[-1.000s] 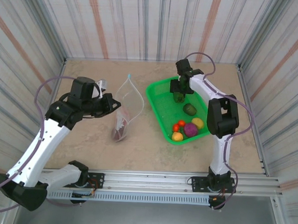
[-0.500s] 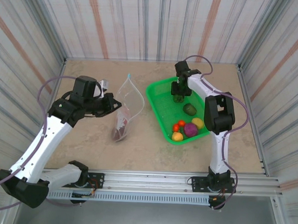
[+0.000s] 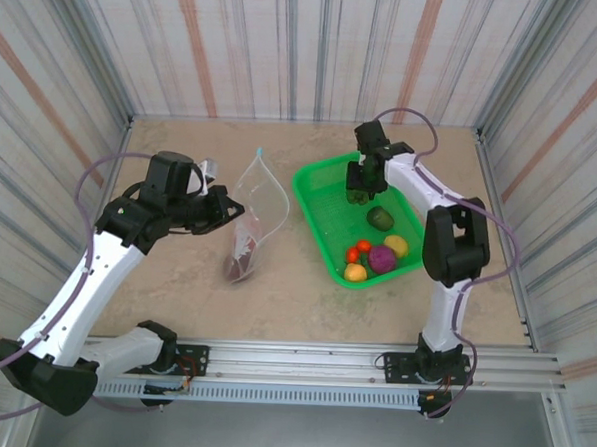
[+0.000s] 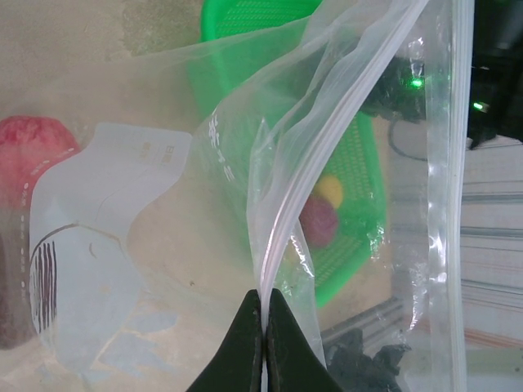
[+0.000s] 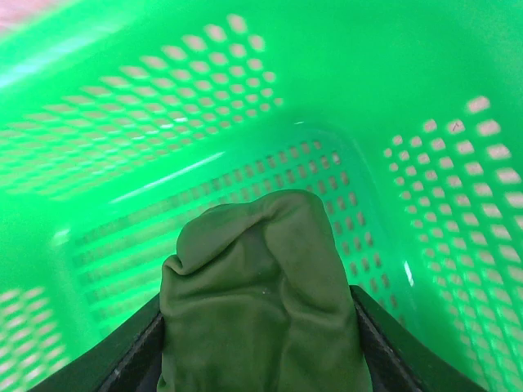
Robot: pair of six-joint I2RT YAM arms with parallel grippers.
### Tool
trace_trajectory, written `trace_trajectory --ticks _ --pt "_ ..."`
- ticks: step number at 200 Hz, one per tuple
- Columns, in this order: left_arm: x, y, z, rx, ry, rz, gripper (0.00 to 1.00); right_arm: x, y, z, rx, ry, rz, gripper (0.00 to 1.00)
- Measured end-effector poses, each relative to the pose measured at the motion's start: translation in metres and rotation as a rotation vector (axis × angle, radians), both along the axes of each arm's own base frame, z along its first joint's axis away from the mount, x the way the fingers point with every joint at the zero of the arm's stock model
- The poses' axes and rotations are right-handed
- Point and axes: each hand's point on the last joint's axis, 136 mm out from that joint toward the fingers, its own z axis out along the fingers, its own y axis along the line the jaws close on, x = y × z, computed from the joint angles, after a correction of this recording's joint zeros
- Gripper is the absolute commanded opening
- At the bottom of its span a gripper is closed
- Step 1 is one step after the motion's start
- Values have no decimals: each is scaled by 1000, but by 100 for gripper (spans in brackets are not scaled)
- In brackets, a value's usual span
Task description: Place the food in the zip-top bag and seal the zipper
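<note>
Narrowed since a second ago, right gripper [image 5: 260, 347] clasps a green toy vegetable [image 5: 257, 269] at the green basket's [image 3: 314, 219] far end; left gripper [image 4: 263, 327], fully closed, pinches the zip-top bag's [image 4: 327, 122] mouth, mid-table [image 3: 294, 303], left of the basket.

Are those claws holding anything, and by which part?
Left gripper pinches the zip-top bag by its mouth edge; right gripper clasps a dark green toy vegetable by its sides.

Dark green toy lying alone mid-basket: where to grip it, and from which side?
Probably across its rounded middle, straight down from above. The dark green toy lies apart from the other pieces on the green basket's floor, leaving room for fingers, while the basket's walls block a sideways approach.
</note>
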Motion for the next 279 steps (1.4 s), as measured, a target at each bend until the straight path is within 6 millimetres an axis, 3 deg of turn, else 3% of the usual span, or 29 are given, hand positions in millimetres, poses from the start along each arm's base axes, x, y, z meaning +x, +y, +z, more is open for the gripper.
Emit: trace_trajectory --ticks 29,44,65,93,123,144,179,230,279 --pt "2 -4 6 -35 -4 2 0 -21 13 76 125 -142 5 51" --pt "5 -7 9 -56 -7 4 0 -40 23 128 217 -234 41 51" --pt "10 -16 10 -80 -8 -4 0 -69 40 182 352 -320 108 51" --pt "15 -35 9 -107 0 -44 0 -111 66 225 512 -356 233 52" --pt "16 -55 9 -121 5 -90 0 -147 97 252 641 -351 379 53" --pt "16 -62 12 -132 -3 -108 0 -167 115 257 700 -336 459 53" --pt "18 -65 17 -149 -16 -106 0 -185 139 239 731 -260 533 53" --pt "19 -66 33 -165 -48 -109 0 -182 149 202 681 -189 512 52" --pt "19 -65 34 -164 -54 -108 0 -181 162 167 529 -128 495 54"
